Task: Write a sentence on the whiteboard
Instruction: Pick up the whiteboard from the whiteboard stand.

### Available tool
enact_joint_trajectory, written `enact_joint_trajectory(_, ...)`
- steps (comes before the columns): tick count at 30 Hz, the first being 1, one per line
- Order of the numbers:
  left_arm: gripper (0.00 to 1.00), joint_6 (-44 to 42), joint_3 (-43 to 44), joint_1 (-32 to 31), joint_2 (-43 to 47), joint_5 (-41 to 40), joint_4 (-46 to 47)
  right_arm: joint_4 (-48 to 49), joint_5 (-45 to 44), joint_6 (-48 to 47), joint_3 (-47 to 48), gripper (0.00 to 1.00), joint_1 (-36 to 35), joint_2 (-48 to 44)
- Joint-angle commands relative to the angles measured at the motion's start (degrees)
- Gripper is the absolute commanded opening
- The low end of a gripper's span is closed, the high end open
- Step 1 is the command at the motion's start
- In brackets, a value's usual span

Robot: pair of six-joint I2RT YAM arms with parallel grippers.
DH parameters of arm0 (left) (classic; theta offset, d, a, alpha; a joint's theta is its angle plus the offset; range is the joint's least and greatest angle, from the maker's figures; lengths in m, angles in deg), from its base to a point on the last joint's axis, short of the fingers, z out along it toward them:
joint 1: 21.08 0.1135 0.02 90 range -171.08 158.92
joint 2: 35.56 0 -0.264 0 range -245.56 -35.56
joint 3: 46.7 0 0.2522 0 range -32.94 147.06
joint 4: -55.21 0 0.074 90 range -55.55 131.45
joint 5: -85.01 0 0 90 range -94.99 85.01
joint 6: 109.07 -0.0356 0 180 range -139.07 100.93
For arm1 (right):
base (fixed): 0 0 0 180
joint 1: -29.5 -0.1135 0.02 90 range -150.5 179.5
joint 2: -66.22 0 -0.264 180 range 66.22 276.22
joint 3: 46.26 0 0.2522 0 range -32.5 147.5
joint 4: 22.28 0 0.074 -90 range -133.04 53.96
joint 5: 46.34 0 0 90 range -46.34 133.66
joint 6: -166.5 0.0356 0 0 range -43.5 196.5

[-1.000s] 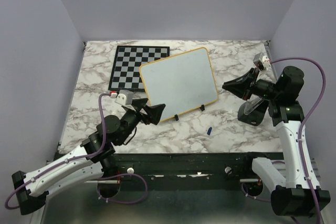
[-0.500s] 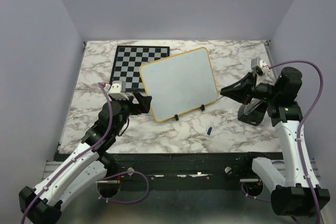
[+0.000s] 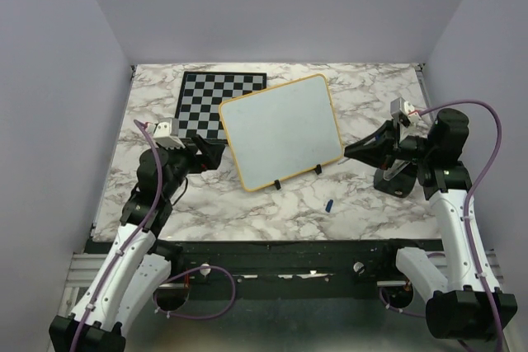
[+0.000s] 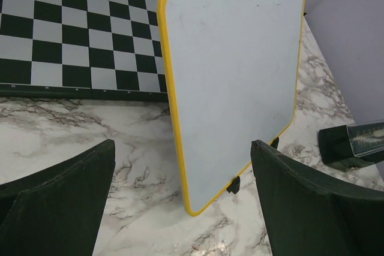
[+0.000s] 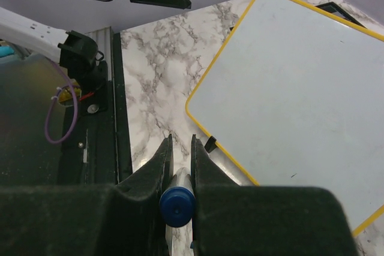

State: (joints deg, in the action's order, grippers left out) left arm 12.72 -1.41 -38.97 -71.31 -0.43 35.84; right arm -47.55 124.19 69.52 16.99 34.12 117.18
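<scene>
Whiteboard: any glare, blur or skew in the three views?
Top external: even soft light, no hot spot on the whiteboard, which reads pale grey; sharp. Left wrist: board sharp, strong perspective skew; left tool dark, detail lost. Right wrist: board in focus, right tool and the marker end slightly soft, very close.

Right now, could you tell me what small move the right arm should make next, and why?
Probably carry the marker over the whiteboard and lower its tip toward the surface to start writing. The right fingers are shut on the marker, off the board's right edge, and the white surface is blank.
</scene>
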Motion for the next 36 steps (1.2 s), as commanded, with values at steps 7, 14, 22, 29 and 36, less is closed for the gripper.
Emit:
enact_joint_trajectory(7,0.99,1.96,0.64,10.15,-2.22,15.30,2.70,-0.09,2.79,-2.95,-1.51,0.00,0.21,0.19)
enact_joint_trajectory(14,0.99,1.78,0.11,11.30,-2.40,17.59,3.94,-0.36,2.88,-3.56,-2.03,0.01,0.21,0.19)
enact_joint_trajectory(22,0.99,1.69,0.37,12.97,-5.21,21.10,7.27,-0.62,2.96,-3.92,-2.38,0.01,0.21,0.11)
enact_joint_trajectory(29,0.99,3.37,-1.29,14.20,-6.88,23.04,12.10,-0.80,3.23,-4.18,-2.47,0.01,0.21,0.19)
enact_joint_trajectory(36,0.99,2.22,-1.82,14.55,-7.32,23.04,12.37,-0.80,3.49,-4.35,-2.56,0.01,0.21,0.37)
